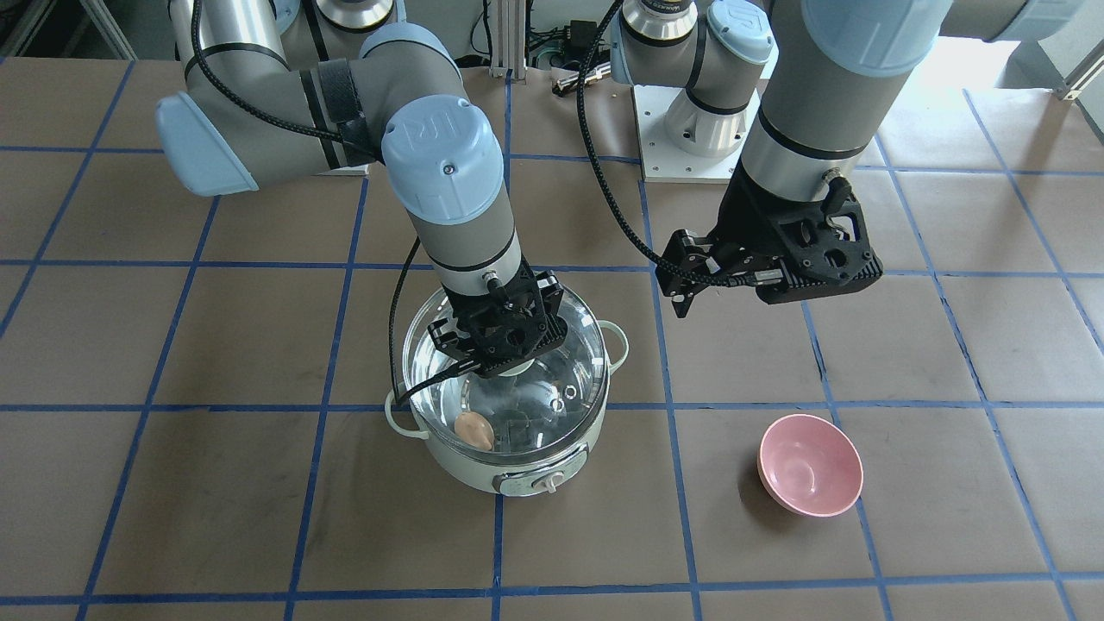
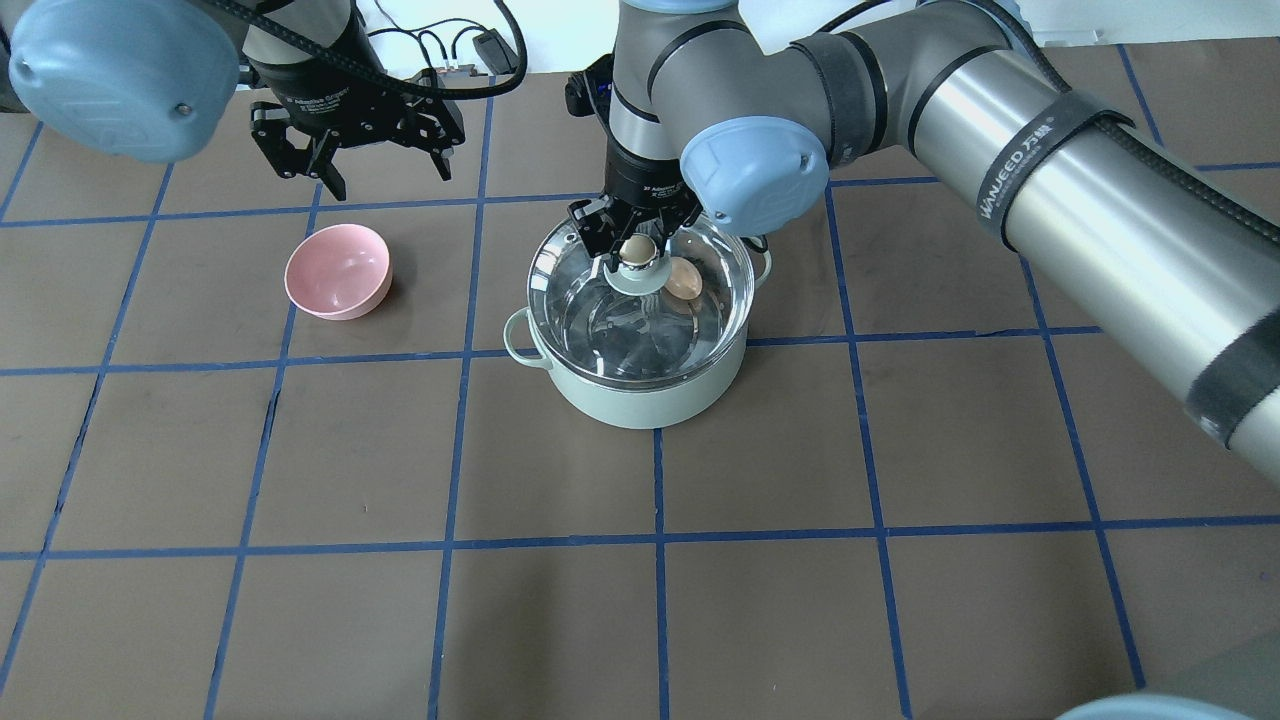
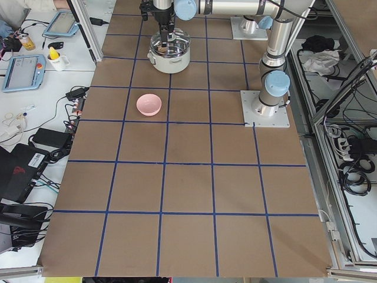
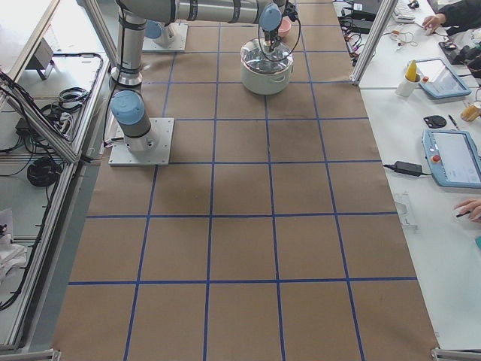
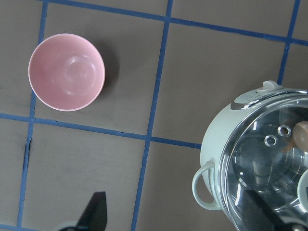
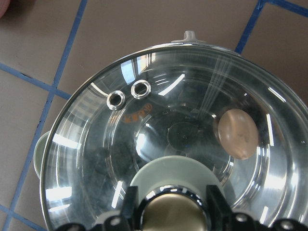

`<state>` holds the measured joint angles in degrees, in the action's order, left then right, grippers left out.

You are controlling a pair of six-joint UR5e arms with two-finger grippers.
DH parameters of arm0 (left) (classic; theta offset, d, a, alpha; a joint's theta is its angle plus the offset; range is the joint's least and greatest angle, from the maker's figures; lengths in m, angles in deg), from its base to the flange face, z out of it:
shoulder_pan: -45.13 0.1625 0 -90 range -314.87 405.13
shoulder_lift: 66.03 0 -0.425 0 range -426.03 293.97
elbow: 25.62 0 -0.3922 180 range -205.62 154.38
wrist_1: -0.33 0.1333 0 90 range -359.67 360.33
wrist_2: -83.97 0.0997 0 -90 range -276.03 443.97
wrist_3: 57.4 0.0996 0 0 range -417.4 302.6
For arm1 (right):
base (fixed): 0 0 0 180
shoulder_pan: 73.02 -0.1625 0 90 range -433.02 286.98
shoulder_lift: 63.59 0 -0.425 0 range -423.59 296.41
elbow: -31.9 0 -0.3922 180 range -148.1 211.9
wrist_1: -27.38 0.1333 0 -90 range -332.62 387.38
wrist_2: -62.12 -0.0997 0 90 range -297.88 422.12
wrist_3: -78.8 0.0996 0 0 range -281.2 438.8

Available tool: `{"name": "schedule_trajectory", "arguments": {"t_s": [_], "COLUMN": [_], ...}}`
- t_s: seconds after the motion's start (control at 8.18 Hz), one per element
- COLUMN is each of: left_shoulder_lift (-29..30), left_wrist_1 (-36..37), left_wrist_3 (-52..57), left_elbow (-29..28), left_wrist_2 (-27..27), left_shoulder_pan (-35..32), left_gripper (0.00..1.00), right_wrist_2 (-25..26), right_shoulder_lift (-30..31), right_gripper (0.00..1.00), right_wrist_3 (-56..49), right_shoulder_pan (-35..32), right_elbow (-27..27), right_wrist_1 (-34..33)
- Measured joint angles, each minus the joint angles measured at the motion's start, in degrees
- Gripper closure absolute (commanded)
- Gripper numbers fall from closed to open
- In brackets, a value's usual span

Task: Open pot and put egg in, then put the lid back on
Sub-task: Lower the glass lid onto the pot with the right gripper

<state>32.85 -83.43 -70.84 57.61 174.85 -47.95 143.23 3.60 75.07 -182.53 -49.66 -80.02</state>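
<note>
While the glass lid (image 2: 596, 300) sits level on the rim of the mint-green pot (image 2: 650, 398), the right hand (image 2: 637, 250) reaches down over its centre; the two fingers (image 6: 130, 204) stand close on either side of the beige knob (image 6: 174, 215), though whether they press it or stand just clear I cannot tell; the egg (image 2: 684, 279) lies inside the pot, seen through the glass, on the steel floor near the wall on the robot's right side; two small vent holes (image 6: 116, 99) show in the lid, and the pot's dial (image 1: 545, 485) faces away from the robot. Off on the robot's left a pink bowl (image 2: 337, 271) rests upright on the desk (image 2: 400, 450), well apart from the pot; the left hand (image 2: 388, 182) hangs above the desk beyond the bowl, fingers spread wide and holding nothing.
</note>
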Motion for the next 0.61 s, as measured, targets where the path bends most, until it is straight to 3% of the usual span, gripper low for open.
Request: {"name": "schedule_trajectory", "arguments": {"t_s": [0.61], "left_shoulder_lift": [0.0], "left_wrist_1": [0.0], "left_wrist_3": [0.23], "left_elbow": [0.0], "left_wrist_2": [-0.13], "left_shoulder_pan": [0.75], "left_gripper": [0.0], "right_wrist_2": [-0.16], "right_shoulder_lift": [-0.61], "right_gripper": [1.0], "right_wrist_3": [-0.15], "right_shoulder_pan": [0.02], "right_elbow": [0.16], "right_wrist_1": [-0.3]}}
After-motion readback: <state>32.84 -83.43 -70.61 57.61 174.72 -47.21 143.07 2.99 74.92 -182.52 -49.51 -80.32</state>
